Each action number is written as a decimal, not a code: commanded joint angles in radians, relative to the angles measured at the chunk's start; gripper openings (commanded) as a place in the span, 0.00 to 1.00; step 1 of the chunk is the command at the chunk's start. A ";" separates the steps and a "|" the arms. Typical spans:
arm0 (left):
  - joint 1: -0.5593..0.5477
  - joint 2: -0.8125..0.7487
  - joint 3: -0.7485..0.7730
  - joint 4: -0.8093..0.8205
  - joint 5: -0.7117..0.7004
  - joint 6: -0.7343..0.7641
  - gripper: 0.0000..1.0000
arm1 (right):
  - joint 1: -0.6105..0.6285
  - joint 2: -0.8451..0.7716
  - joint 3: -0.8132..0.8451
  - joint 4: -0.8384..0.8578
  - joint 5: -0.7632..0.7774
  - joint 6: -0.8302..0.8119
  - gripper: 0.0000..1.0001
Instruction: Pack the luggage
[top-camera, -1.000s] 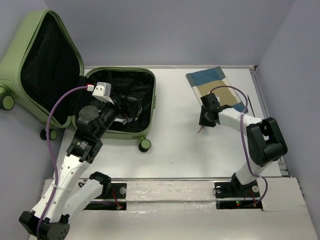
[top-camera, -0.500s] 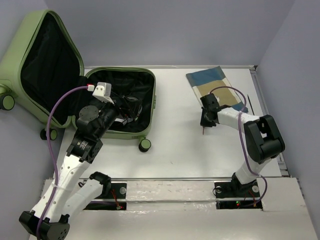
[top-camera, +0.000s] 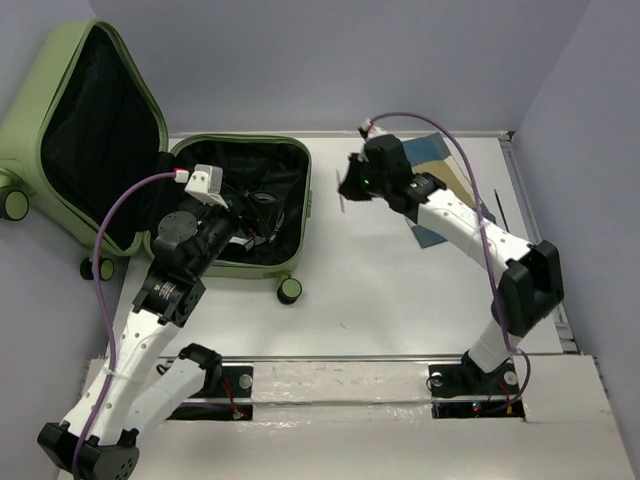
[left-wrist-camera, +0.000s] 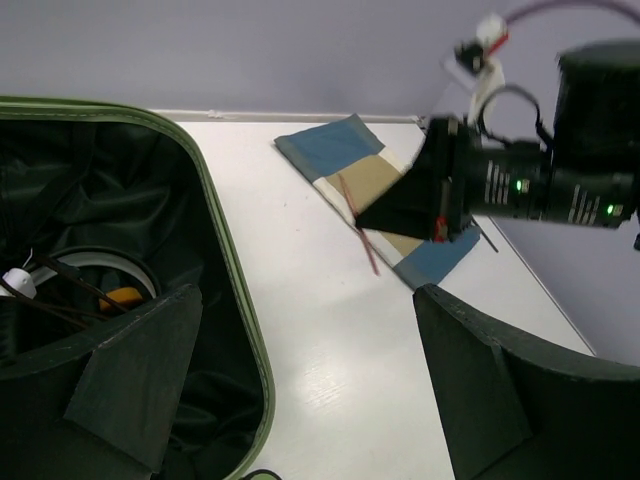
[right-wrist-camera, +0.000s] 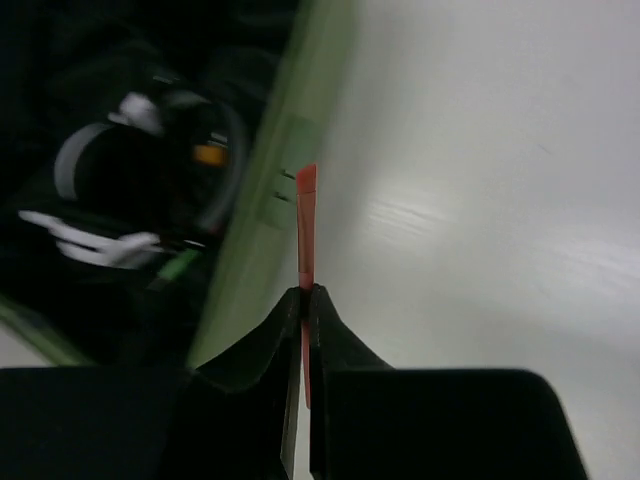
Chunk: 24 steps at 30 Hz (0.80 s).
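Sage-green hard-shell suitcase (top-camera: 307, 200), one, at white table's (top-camera: 400, 300) left: open, lid (top-camera: 100, 130) propped leftward, long axis near-far, casters (top-camera: 290, 290) nearward. One thin red stick (right-wrist-camera: 306, 215) clamped in right claw (right-wrist-camera: 303, 292) just beside its rim; left claw (left-wrist-camera: 308, 300) spread above open half.

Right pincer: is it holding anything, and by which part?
Yes. The right pincer is shut on a thin red stick, pinched roughly mid-length at the fingertips. In the left wrist view the stick shows on both sides of them.
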 joint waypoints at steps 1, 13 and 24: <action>-0.004 -0.009 0.034 0.037 0.002 0.011 0.99 | 0.157 0.222 0.402 0.057 -0.183 -0.010 0.07; -0.007 -0.019 0.035 0.034 0.002 0.011 0.99 | 0.118 0.305 0.421 -0.008 -0.085 -0.010 0.76; -0.015 -0.013 0.029 0.042 0.003 0.002 0.99 | -0.266 0.194 0.018 -0.101 0.172 -0.155 0.64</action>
